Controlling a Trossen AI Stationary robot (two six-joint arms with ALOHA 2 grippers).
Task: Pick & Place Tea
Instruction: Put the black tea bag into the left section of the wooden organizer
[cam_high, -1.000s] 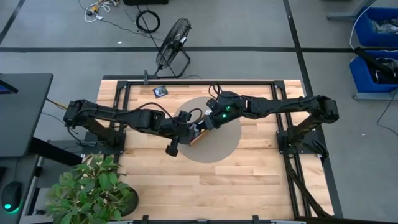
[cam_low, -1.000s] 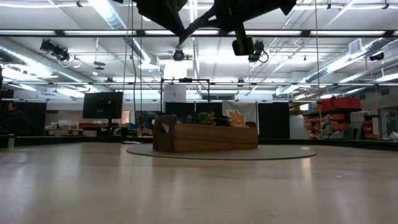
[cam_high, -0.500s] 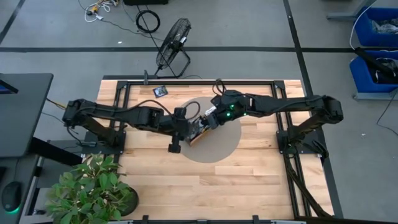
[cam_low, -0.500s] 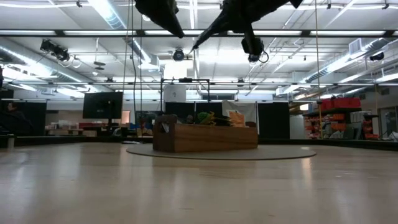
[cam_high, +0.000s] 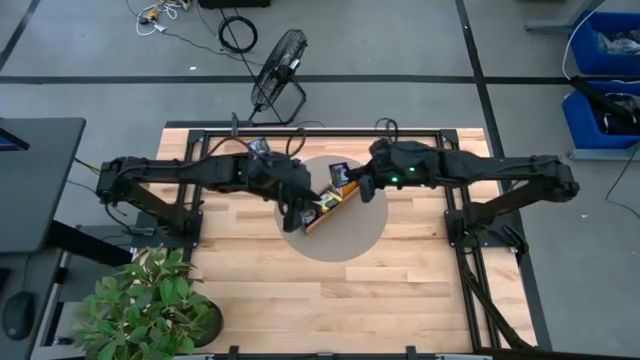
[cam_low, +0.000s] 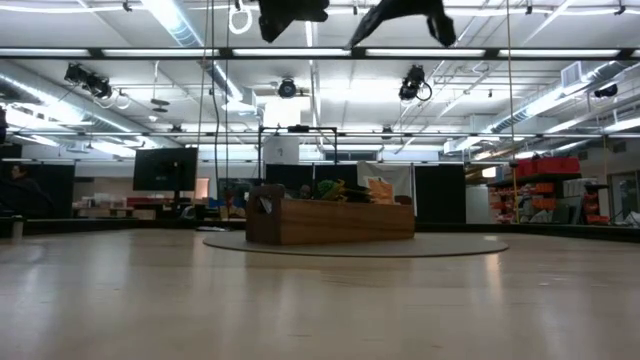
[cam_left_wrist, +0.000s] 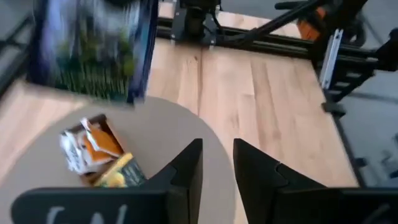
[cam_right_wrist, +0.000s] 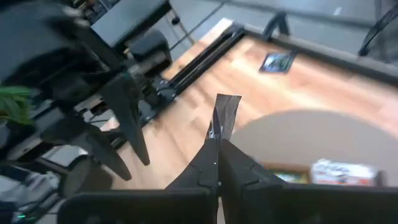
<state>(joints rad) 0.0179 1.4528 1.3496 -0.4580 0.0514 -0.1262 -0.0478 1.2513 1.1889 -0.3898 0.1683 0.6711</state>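
Observation:
A dark navy tea packet (cam_high: 338, 172) is in my right gripper (cam_high: 352, 184), which hovers above the far end of the brown wooden tray (cam_high: 322, 213); the right wrist view shows the packet (cam_right_wrist: 224, 112) edge-on. The tray sits on a round grey mat (cam_high: 340, 240) and holds an orange-and-white packet (cam_left_wrist: 87, 145) and a yellow one (cam_left_wrist: 118, 175). My left gripper (cam_high: 294, 216) hangs open and empty over the tray's left side, its fingers (cam_left_wrist: 189, 165) apart. A second navy packet (cam_high: 258, 147) lies flat on the table near the far edge. My right gripper pinches the navy packet between its two fingers (cam_right_wrist: 208, 158) at one edge (cam_right_wrist: 219, 134). The packet sticks out past the fingertips and is lifted clear of the tray and table.
The tray (cam_low: 330, 220) stands in the middle of the mat (cam_low: 355, 244), with packets showing above its rim. Black frame rails (cam_high: 320, 130) run along the table's far edge and sides. A plant (cam_high: 150, 300) stands at the near left corner. Bare wood lies toward the near edge.
My right gripper has risen from the tray and drawn toward the table's right and far edge, carrying the navy packet lifted clear. My left arm has swung toward the far edge and moved up, its gripper staying beside the tray.

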